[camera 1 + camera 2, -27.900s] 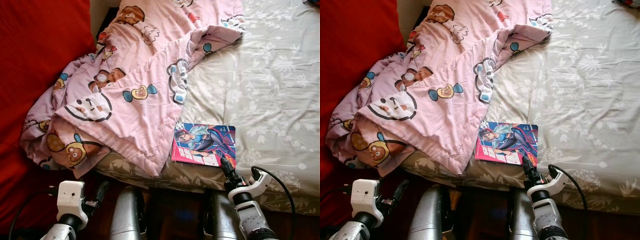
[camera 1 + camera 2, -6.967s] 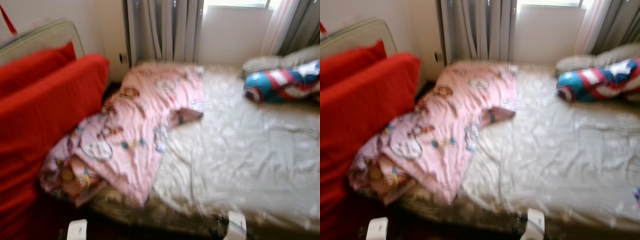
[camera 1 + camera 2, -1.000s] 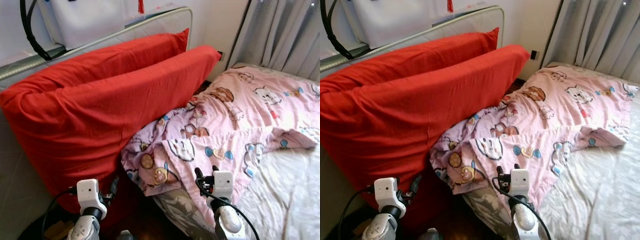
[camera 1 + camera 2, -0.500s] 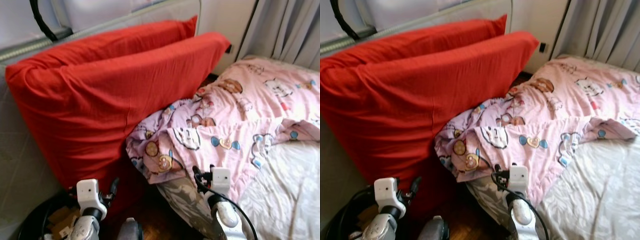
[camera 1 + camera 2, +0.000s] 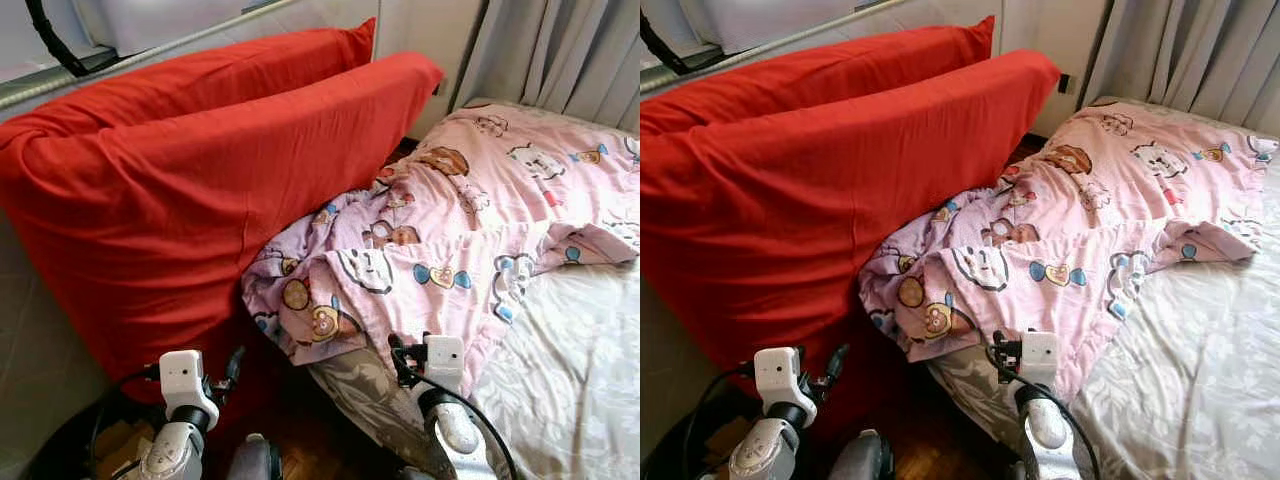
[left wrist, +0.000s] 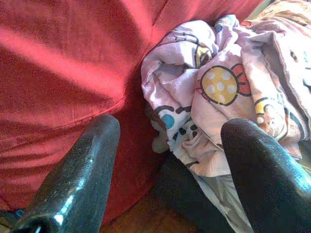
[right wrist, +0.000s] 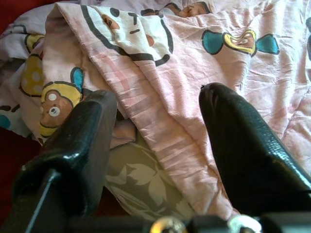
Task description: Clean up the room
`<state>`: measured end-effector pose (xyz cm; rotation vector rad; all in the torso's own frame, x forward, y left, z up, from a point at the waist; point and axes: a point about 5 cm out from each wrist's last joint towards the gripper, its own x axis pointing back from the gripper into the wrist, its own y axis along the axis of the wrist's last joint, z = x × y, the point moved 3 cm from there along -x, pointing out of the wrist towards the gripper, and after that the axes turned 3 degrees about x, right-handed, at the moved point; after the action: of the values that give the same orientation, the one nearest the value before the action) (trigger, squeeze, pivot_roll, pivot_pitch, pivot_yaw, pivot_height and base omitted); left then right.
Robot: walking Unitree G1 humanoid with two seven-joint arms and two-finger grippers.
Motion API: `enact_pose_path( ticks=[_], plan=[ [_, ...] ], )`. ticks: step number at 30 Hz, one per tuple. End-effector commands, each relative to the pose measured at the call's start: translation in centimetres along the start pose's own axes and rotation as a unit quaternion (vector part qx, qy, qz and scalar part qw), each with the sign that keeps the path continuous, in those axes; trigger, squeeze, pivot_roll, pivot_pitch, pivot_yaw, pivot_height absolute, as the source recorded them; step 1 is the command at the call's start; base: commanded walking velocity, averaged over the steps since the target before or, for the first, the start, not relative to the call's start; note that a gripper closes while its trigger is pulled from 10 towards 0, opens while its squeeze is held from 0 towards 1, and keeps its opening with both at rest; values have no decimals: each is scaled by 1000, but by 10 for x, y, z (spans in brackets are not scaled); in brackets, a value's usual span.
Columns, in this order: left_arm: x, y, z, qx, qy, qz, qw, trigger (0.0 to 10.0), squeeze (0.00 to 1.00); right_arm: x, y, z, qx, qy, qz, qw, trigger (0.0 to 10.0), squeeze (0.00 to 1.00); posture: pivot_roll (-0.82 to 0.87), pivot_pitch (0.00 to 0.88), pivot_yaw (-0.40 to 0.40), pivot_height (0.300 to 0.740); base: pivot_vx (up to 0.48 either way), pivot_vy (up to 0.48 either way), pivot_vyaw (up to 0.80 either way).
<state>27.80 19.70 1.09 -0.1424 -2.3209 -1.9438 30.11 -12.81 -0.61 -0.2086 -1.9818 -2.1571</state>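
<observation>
Bedroom corner, tidying barely begun: pink cartoon blanket [image 5: 470, 240] lying rumpled across the bed [image 5: 580, 380], its bunched end spilling just ahead of the right gripper [image 7: 155, 141], which is hanging wide open and empty. Left gripper [image 6: 170, 160], likewise spread and empty, is facing the red cushions [image 5: 200, 190], blanket beside them; straightening is remaining

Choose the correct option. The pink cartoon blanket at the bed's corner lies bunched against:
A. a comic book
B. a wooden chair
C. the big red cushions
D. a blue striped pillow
C: the pink blanket heaps up against the big red cushions beside the bed.
</observation>
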Motion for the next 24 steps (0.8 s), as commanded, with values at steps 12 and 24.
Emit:
enact_pose_path(
  ticks=[12,24],
  plan=[
    [-3,0,-3,4,-1,6,1000,10000,0,-4,1,0,-1,-1,7,1000,10000,0,23,87,7,618,0,0,0],
    [-5,4,-4,8,1,-1,1000,10000,0,-6,1,7,-2,28,10,1000,10000,0,23,82,5,618,42,0,0]
  ],
)
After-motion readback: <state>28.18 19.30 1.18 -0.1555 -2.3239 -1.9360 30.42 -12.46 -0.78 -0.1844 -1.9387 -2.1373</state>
